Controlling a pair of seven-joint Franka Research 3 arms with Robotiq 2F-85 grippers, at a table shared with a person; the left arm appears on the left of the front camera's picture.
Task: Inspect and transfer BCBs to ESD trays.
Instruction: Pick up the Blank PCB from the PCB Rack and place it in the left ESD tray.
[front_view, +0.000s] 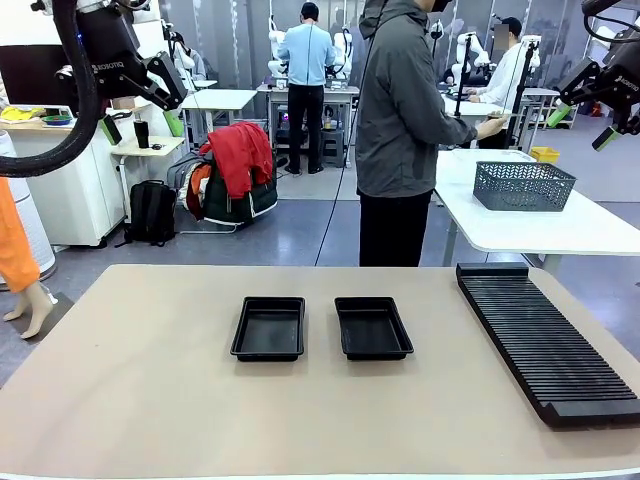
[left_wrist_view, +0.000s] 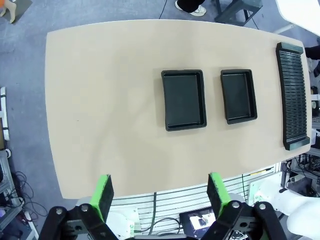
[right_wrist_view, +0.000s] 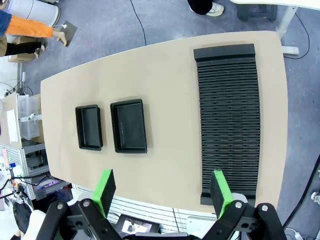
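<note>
**A:** Above the near edge of the tan bench (front_view: 150, 380), the black left hand (left_wrist_view: 160, 176) hangs with its green-padded fingers spread as wide as they go, holding nothing. The black right hand (right_wrist_view: 162, 173) matches it: wide apart, empty, high up.

**B:** What does the step ask?

**A:** My guess is readiness for a board. Both hands belong up and clear, so the person (front_view: 400, 120) at the far side can reach in. I would take a board by its edges, level, and lower it flat inside a rim, not onto one.

**B:** Where would it go?

**A:** Into the 2 shallow black rectangular plastic trays at mid-bench, the left one (front_view: 269, 328) and the right one (front_view: 372, 327). They lie side by side, just apart, long sides pointing away from the robot. They have raised rims, rounded corners and matte floors, both bare.

**B:** And farther out?

**A:** A long black ribbed slotted rack (front_view: 545, 345) lies near the bench's right edge, well apart from the trays. Beyond it, a grey wire-mesh basket (front_view: 522, 185) sits on a white bench (front_view: 580, 225), which the person faces.
</note>
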